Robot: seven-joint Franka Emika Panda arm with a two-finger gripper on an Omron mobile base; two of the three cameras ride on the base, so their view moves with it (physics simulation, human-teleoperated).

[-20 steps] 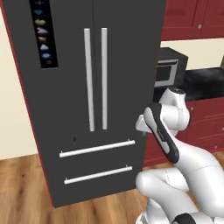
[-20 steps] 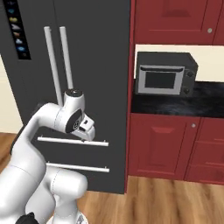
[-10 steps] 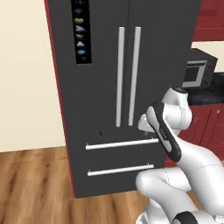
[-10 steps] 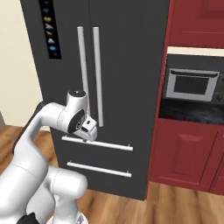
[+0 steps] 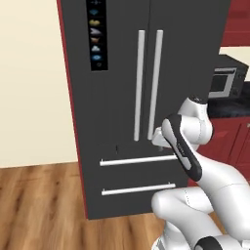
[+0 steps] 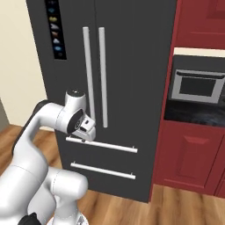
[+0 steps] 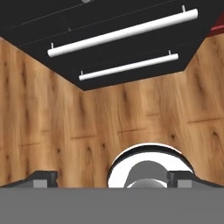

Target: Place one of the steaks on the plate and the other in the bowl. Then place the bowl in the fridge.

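1. Here the fridge stands shut, a tall dark grey block with red side edges, set between a cream wall and the red cabinets.
2. Its two doors meet at a centre seam, and a pair of long silver bar handles run upright on either side of that seam.
3. A strip of small icons sits high on the left door.
4. Below the doors lie two drawers, each with a horizontal silver bar; in the hand view these two bars cross the top of the picture on the dark front.
5. The hand hangs in front of the fridge, just beside the lower ends of the upright handles and close above the upper drawer bar, pointing down towards the floor.
6. Its two fingertips stand wide apart at the bottom of the hand view, with nothing between them, so the hand is open and empty.
7. The wooden floor spreads beneath it.
8. A black oven with a silver-framed door stands to the right of the fridge, on a dark surface.
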